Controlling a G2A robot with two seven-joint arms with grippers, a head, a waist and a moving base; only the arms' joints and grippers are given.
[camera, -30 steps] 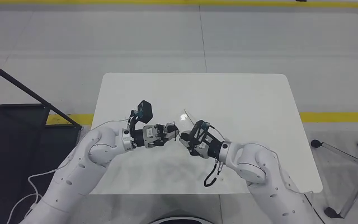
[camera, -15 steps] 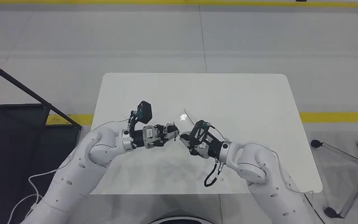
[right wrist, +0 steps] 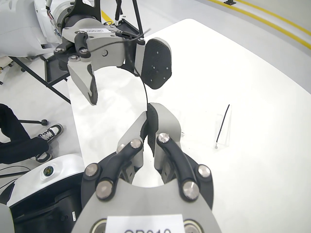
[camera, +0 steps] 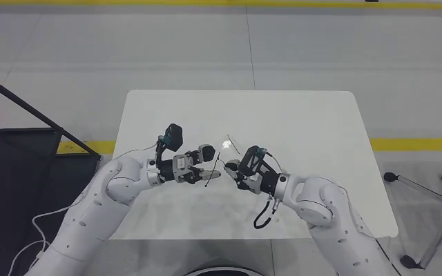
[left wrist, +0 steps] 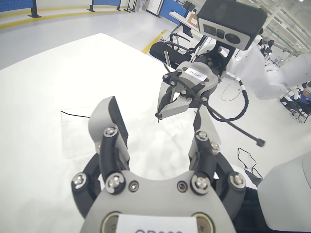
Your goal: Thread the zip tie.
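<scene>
The right gripper [right wrist: 148, 113] is closed on the black zip tie [right wrist: 145, 90] and pinches the strap between its pads, above the white table [camera: 311, 124]. In the top view it sits at 3 o'clock of the left gripper [camera: 209, 163], near it, tips facing. The left gripper has its fingers wide apart and holds nothing. The strap rises from the right fingers and passes beside one left pad [right wrist: 156, 66]; I cannot tell whether it touches. A second black tie [camera: 233, 143] lies on a clear sheet [right wrist: 224, 132] at 12 o'clock of both grippers.
</scene>
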